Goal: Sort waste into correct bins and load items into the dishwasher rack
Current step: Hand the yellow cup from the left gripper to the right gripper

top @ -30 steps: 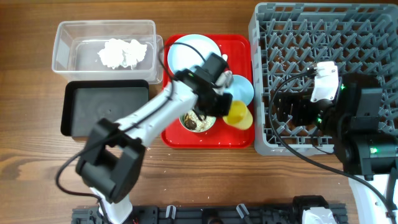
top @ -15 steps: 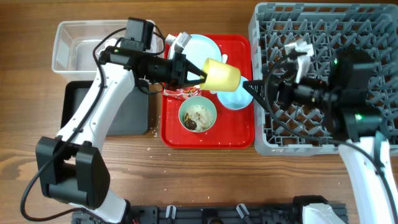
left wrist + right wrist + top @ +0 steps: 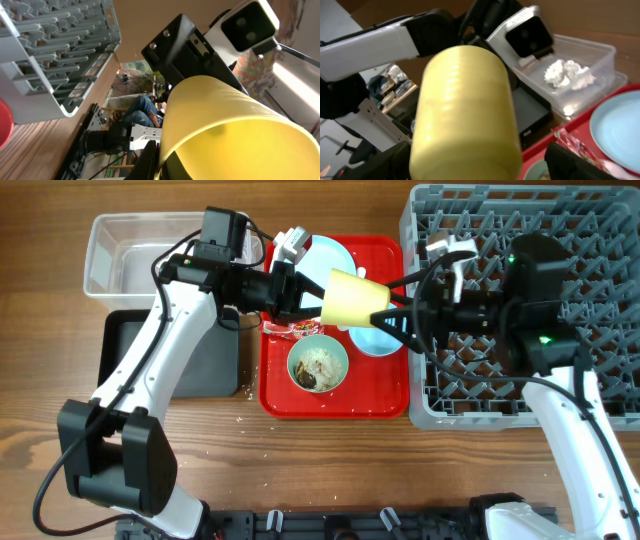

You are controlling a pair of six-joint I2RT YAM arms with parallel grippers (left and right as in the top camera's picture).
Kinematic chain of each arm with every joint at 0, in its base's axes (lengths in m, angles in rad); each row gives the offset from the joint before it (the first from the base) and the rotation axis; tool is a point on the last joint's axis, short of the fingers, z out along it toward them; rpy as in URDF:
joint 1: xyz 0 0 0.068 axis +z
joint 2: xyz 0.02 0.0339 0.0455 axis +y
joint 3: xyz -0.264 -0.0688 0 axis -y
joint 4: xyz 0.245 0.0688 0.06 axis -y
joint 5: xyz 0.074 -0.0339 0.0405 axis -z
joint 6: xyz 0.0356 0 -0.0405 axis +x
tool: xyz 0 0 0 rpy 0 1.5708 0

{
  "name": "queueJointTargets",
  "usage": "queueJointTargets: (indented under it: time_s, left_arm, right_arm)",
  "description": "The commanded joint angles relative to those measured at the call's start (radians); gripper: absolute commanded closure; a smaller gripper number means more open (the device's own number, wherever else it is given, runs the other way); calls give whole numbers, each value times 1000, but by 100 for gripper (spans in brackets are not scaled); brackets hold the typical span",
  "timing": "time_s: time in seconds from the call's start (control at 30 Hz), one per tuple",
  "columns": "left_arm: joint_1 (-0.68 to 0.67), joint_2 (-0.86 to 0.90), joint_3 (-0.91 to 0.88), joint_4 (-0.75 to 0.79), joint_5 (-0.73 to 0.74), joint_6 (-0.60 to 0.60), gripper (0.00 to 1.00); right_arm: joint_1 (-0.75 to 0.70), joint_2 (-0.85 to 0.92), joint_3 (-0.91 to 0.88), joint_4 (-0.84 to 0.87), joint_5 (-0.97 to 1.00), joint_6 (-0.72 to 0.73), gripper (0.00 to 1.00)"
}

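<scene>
My left gripper (image 3: pixel 316 302) is shut on the rim of the small yellow cup (image 3: pixel 352 298) and holds it on its side above the red tray. The cup fills the left wrist view (image 3: pixel 235 130), with my finger on its rim (image 3: pixel 152 160). My right gripper (image 3: pixel 388 311) is open, its fingers spread either side of the cup's base (image 3: pixel 465 110) with gaps showing. The grey dishwasher rack (image 3: pixel 590 300) is at the right. The green bowl (image 3: pixel 318 367) holds food scraps. The red-and-white wrapper (image 3: pixel 298 330), pale blue plate (image 3: pixel 325 260) and pale blue bowl (image 3: pixel 375 340) lie on the tray. The tissue (image 3: pixel 567 74) lies in the clear tub (image 3: pixel 125 255).
The flat red serving tray (image 3: pixel 385 395) sits between the bins and the rack. The black tray (image 3: pixel 125 360) lies in front of the clear tub. Both arms cross above the red tray. Crumbs dot the wood by the tray's front left.
My left arm lifted the yellow cup off the tray and turned it toward the rack. My right gripper moved left from the rack and now has its open fingers around the cup's base.
</scene>
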Motion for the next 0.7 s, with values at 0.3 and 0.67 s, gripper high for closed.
queueJointTargets:
  time_s: [0.3,0.67]
  left_arm:
    - [0,-10,11,2,45,25,96]
    - [3,-10,11,2,44,25,52]
  right_arm:
    - [45,11,18,92,-21,64,38]
    - [-29,-10,18,75,-2,96,52]
